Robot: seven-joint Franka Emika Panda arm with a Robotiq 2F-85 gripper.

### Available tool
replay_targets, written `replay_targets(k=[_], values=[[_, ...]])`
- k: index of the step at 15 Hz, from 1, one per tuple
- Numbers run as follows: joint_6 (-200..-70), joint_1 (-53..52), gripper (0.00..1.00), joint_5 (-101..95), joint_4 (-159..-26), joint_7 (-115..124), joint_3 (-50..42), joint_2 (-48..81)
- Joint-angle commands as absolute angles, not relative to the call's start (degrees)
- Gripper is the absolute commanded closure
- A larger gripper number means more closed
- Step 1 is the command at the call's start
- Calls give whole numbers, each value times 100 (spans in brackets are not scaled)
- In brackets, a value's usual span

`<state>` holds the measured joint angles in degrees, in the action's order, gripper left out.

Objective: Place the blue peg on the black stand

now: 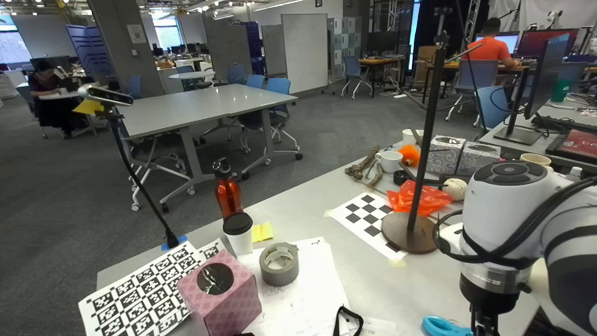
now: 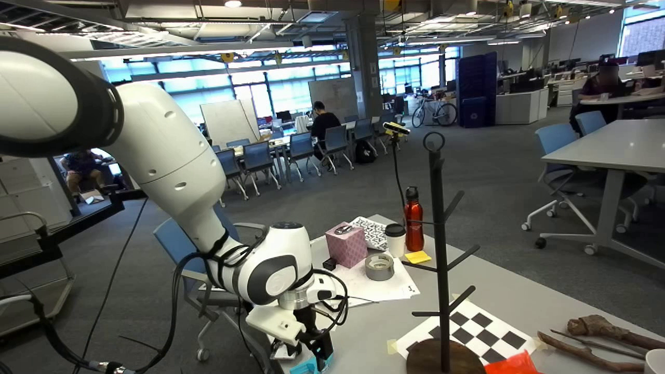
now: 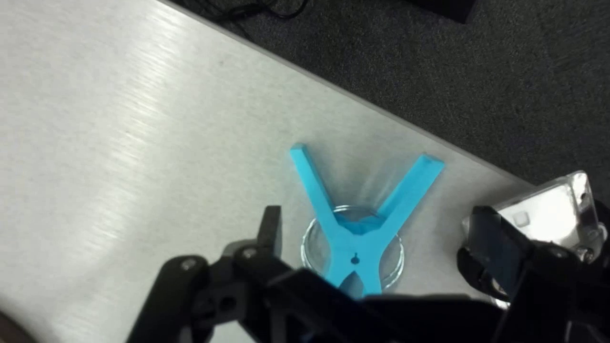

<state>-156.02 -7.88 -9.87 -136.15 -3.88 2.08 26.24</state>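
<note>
In the wrist view, note the gripper [image 3: 379, 228] spread wide and empty, astride the blue peg [image 3: 355, 245]. In an exterior view, find the black stand [image 1: 425, 140] at eleven o'clock from the peg. Judge only the approach as made, with grasp, transfer and placement remaining.

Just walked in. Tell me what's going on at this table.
A robot arm has its open gripper over the blue peg, jaws wide on either side, near the edge of the table. Nothing is gripped yet. The black stand is upright elsewhere on the table, without the peg, which presumably goes there.
</note>
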Motion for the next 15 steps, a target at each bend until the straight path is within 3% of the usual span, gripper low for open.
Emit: replay_targets(k=[1, 15], values=[[-15908, -947, 0, -1312, -13460, -194, -32, 2860], [-16098, -912, 0, -1213, -12889, -269, -2, 3563]])
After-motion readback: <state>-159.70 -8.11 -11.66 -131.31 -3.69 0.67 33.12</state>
